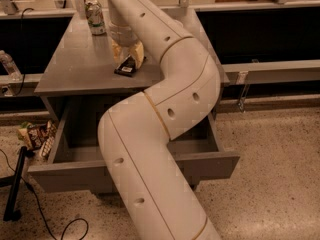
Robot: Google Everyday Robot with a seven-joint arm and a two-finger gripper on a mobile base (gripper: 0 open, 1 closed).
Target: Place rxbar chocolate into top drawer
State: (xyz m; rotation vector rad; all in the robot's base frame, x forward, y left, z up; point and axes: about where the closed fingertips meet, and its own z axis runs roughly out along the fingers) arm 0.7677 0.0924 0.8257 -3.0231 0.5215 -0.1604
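The rxbar chocolate (125,67) is a small black bar with a white label patch. It lies on the grey cabinet top (75,69), near its middle. My gripper (128,55) reaches down from the far side and sits right over the bar's far end, touching or almost touching it. The top drawer (60,173) under the cabinet top is pulled open towards me. My white arm crosses over it and hides most of its inside and the middle of its front panel.
A drink can (95,17) stands at the back of the cabinet top, left of my gripper. Colourful snack packets (36,135) lie on the floor left of the drawer. A black stand and cable (15,184) are at the lower left. A water bottle (10,66) stands far left.
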